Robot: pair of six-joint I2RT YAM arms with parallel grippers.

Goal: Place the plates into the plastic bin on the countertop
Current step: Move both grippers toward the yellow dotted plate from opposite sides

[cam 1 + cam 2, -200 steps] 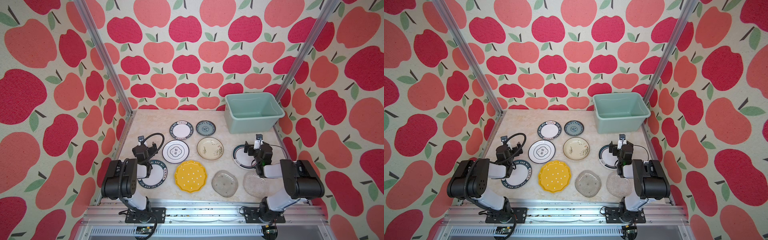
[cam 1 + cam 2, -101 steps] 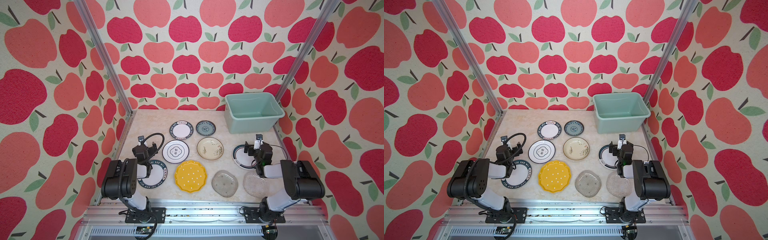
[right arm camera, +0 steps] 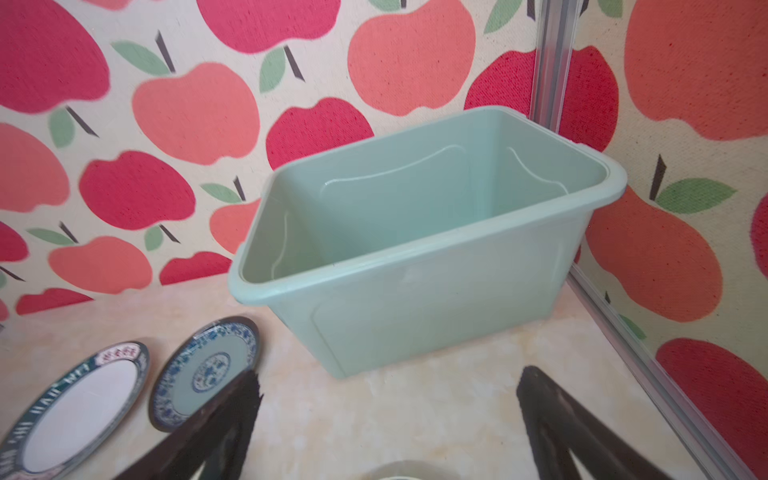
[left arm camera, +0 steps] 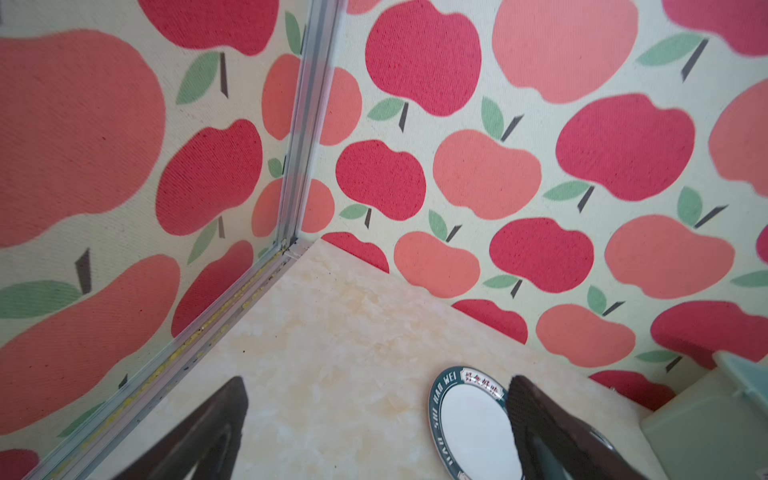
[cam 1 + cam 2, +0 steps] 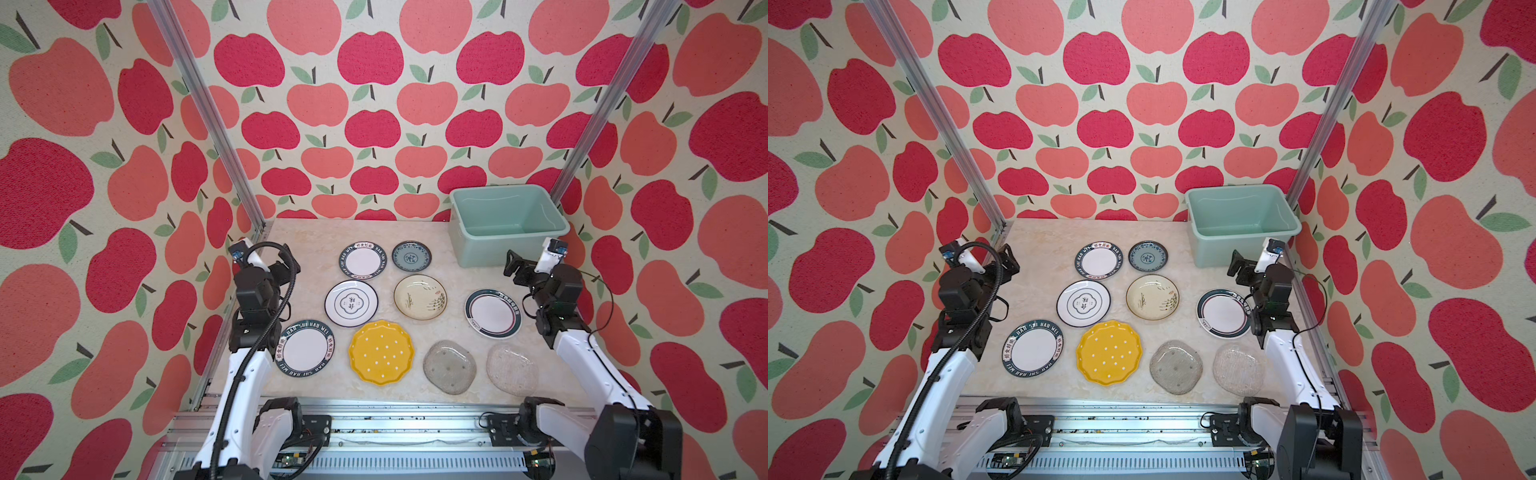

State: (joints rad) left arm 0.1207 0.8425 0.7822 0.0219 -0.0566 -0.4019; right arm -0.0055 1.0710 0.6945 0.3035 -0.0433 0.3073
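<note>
Mint-green plastic bin (image 5: 490,251) stands upright on the countertop (image 5: 307,257); all positions below are referenced to it. All nine plates lie flat on the countertop, outside the bin.

- Nearest row: blue patterned plate (image 5: 411,255), near the bin's left wall; small lettered plate (image 5: 363,260), further left.
- Middle row: quatrefoil plate (image 5: 351,303), cream plate (image 5: 420,297), and banded plate (image 5: 493,313), the last directly in front of the bin.
- Farthest row: large lettered plate (image 5: 305,348), yellow scalloped plate (image 5: 381,352), two clear glass plates (image 5: 449,366).

Right gripper (image 3: 388,374): jaws wide, holding nothing, raised just in front of the bin and facing it. Left gripper (image 4: 376,386): jaws wide, holding nothing, well left of the bin, above bare countertop.
</note>
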